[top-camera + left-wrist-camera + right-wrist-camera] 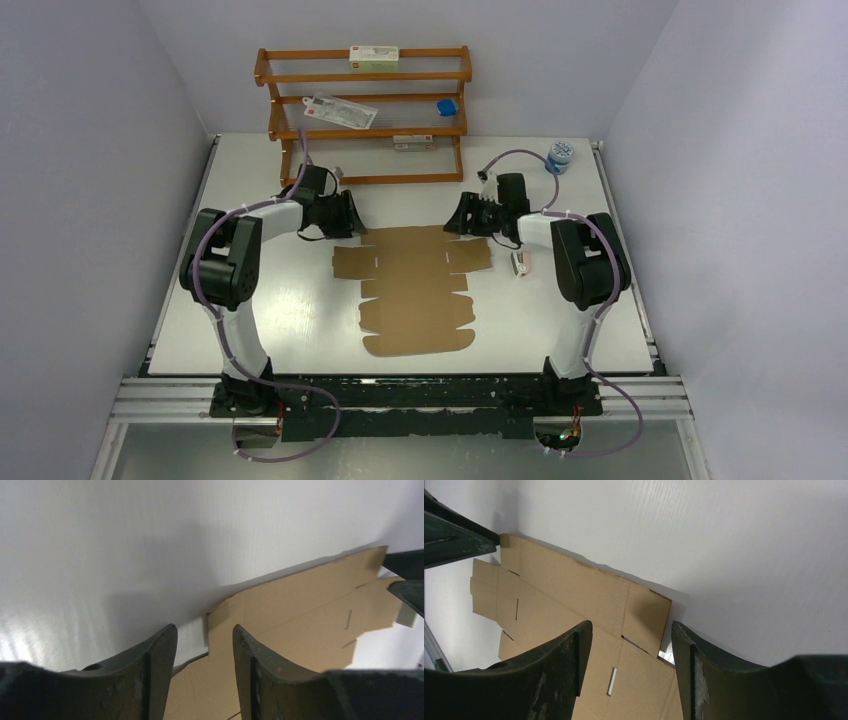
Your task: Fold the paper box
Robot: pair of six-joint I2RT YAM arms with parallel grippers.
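The paper box [415, 290] is a flat brown die-cut cardboard sheet lying on the white table [260, 320]. My left gripper [352, 222] is low at the sheet's far left corner. In the left wrist view its open jaws [204, 627] straddle a notched edge of the sheet [300, 605]. My right gripper [455, 222] is at the far right corner. Its open jaws [631, 624] stand over a corner flap of the sheet [564, 590]. Neither gripper pinches the cardboard. Each wrist view shows the other gripper's dark fingers [407, 580] [454, 535] across the sheet.
A wooden rack [365, 110] stands at the back with a white-and-green carton [374, 57] and other packets on it. A blue-lidded jar [561, 154] sits at the back right. A tiny pink-and-white item [521, 263] lies just right of the sheet.
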